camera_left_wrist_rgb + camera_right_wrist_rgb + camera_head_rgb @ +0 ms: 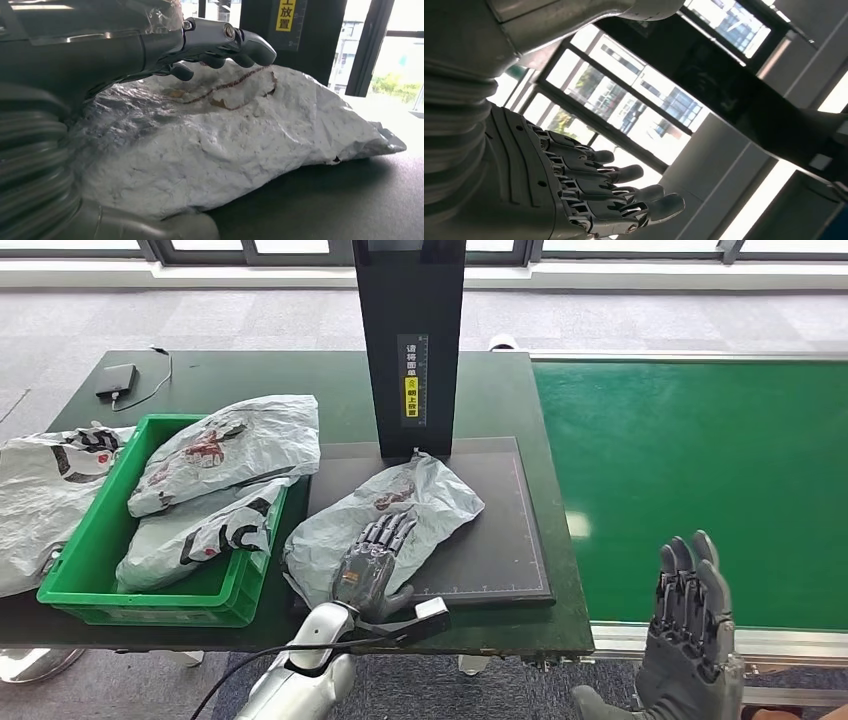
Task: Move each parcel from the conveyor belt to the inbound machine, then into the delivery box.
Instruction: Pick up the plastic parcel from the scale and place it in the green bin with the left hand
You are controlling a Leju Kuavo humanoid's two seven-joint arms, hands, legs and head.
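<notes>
Grey plastic parcel (385, 518): lies crumpled on the black platform of the inbound machine (505, 540) at the middle of the dark worktop (250, 375), below the machine's black upright column; left hand (372, 565) rests palm-down on its near end, fingers draped over the wrap, thumb low at its side. Green delivery box (90, 540): near the worktop's left front edge, holding two more parcels, another lying just left of it. Right hand (690, 625): raised at the near edge of the green conveyor belt (700, 460), fingers apart, holding nothing.
</notes>
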